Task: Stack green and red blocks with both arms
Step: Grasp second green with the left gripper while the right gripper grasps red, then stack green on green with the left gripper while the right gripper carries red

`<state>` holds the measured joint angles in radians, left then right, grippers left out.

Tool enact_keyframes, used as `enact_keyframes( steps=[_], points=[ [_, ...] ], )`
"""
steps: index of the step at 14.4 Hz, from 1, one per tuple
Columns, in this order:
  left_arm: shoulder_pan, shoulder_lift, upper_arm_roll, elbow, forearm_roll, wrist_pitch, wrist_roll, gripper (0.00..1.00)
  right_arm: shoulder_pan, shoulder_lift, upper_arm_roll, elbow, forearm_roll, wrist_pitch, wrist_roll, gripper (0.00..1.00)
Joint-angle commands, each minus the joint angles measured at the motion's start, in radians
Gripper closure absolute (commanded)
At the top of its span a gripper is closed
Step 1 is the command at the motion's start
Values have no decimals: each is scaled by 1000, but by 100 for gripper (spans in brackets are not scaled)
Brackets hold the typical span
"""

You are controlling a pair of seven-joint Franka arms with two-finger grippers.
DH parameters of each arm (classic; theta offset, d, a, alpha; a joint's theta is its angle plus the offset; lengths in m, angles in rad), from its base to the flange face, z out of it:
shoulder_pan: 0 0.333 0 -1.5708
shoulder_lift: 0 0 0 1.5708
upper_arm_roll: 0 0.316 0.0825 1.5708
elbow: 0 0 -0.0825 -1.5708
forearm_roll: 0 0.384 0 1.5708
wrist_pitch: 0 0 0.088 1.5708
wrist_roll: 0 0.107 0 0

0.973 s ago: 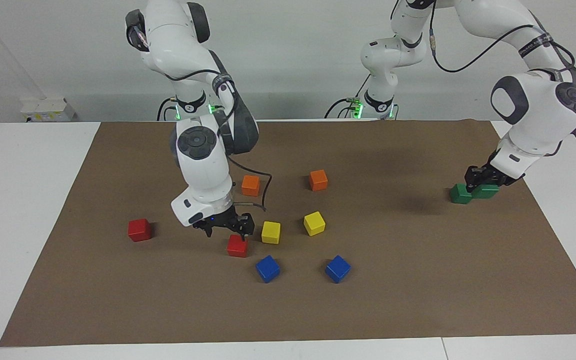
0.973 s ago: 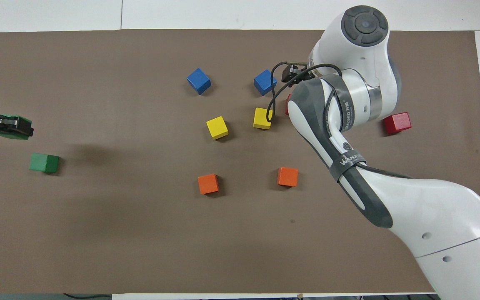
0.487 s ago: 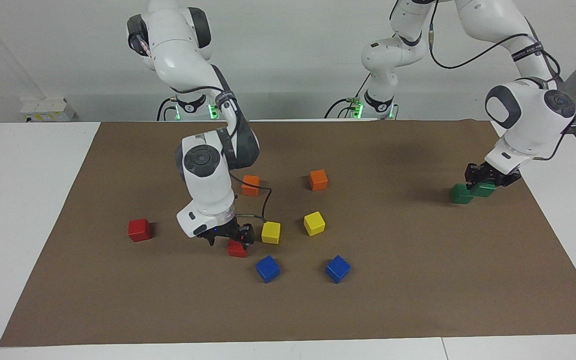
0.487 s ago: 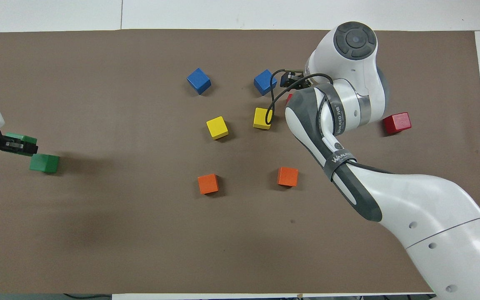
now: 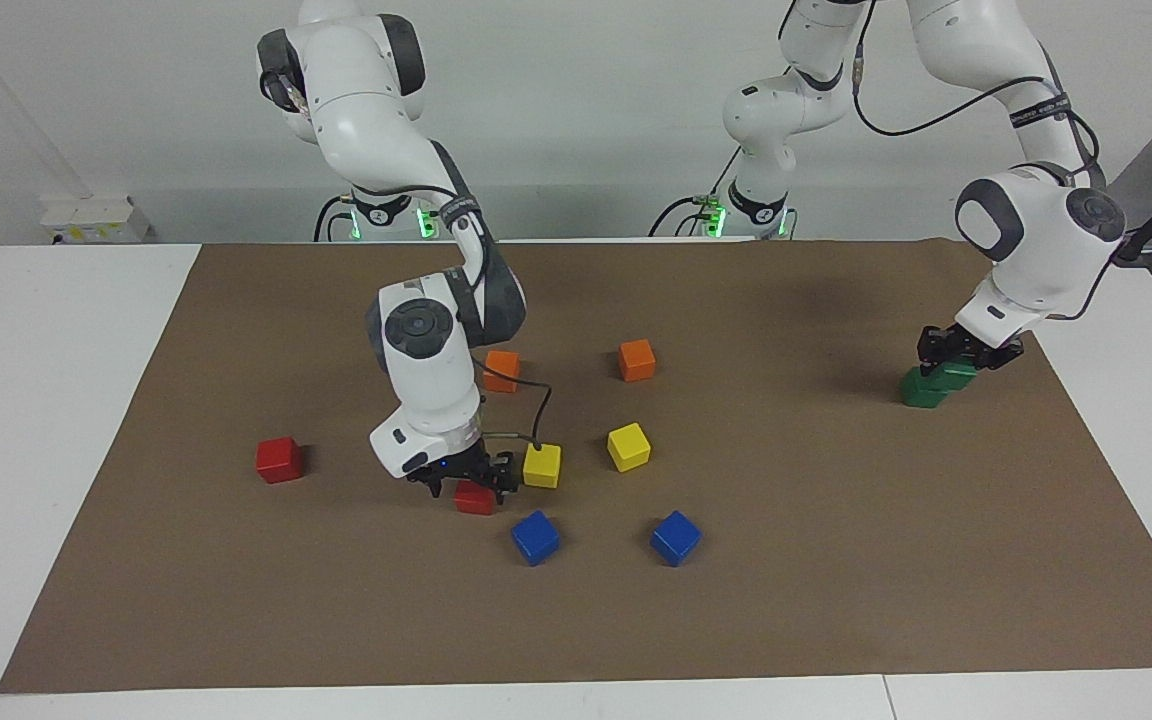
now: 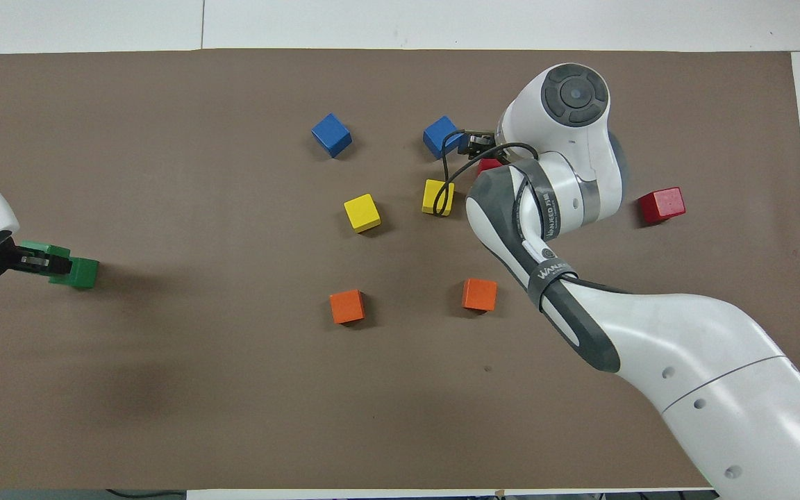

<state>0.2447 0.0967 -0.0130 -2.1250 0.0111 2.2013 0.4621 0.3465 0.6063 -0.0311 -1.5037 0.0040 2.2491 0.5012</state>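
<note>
My right gripper (image 5: pixel 466 484) is low over the mat, open, with its fingers still just above a red block (image 5: pixel 474 499). In the overhead view only a corner of that red block (image 6: pixel 489 164) shows under the arm. A second red block (image 5: pixel 279 459) lies toward the right arm's end of the table. My left gripper (image 5: pixel 958 358) is shut on a green block (image 5: pixel 960 376) and holds it low, partly over the other green block (image 5: pixel 922 393) on the mat. I cannot tell whether the two green blocks touch.
A yellow block (image 5: pixel 541 465) sits right beside my right gripper and a blue block (image 5: pixel 535 537) lies just farther out. Another yellow block (image 5: pixel 628 446), another blue block (image 5: pixel 675 537) and two orange blocks (image 5: pixel 502 370) (image 5: pixel 636 359) stand on the brown mat (image 5: pixel 836 580).
My right gripper has come down toward the red block. My left gripper has carried its green block closer to the green block on the mat and now overlaps it.
</note>
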Motion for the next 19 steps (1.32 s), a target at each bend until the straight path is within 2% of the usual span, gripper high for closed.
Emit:
enact_keyframes(
  steps=[1, 7, 8, 9, 10, 11, 13, 16, 19],
  points=[
    [19, -34, -10, -44, -16, 29, 18, 100, 8, -11, 3, -30, -12, 27, 34, 0],
    [22, -35, -10, -70, -51, 49, 18, 100, -6, -26, 3, -104, -15, 49, -18, 0],
    [22, -35, -10, -72, -51, 52, 18, 100, -7, -28, 3, -110, -15, 49, -21, 3],
    [22, -37, -10, -73, -51, 54, 16, 100, -6, -31, 3, -116, -15, 50, -21, 11],
    [22, -37, -9, -75, -51, 58, 16, 100, -7, -31, 3, -118, -13, 49, -23, 43],
    [22, -37, -10, -81, -51, 70, 15, 100, -11, -31, 2, -113, -15, 37, -23, 99],
    [22, -38, -10, -99, -51, 93, 13, 100, -12, -37, 2, -83, -16, -17, -24, 100],
    [22, -38, -9, -107, -51, 107, 13, 100, -30, -78, -3, 69, -16, -271, -59, 100],
    [22, -38, -9, -107, -51, 107, 13, 100, -186, -206, -3, 21, -15, -363, -370, 100]
  ],
)
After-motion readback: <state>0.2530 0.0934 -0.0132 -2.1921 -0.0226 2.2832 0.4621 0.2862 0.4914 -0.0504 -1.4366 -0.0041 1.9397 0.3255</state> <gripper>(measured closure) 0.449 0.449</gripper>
